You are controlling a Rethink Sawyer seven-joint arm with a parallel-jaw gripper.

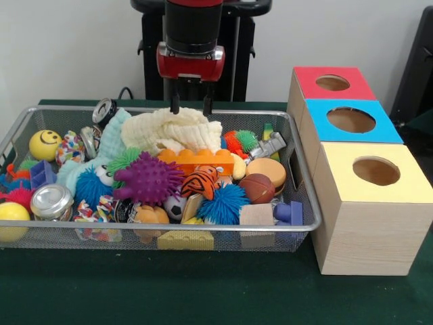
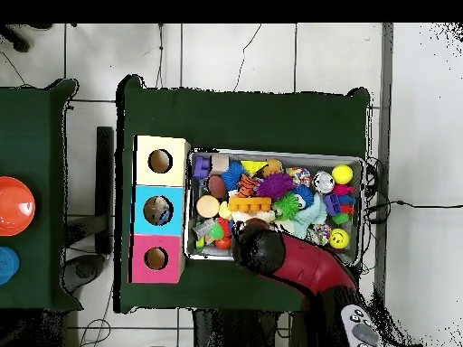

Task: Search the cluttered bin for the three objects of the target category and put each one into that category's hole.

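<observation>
In the front view the wire bin (image 1: 301, 177) sits at the left, with three boxes (image 1: 369, 203) in a near-to-far row just to its right. Inside, the cloth (image 1: 177, 130) lies at the far side, under the gripper (image 1: 190, 106). The spiky ball (image 1: 150, 180) sits mid-bin, left of the burger toy (image 1: 266, 170).

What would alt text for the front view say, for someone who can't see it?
A red and black robot gripper, fingers open, hangs above a cream cloth in a wire bin crammed with toys. Right of it stand three wooden boxes with round holes, topped red, blue and yellow.
</observation>
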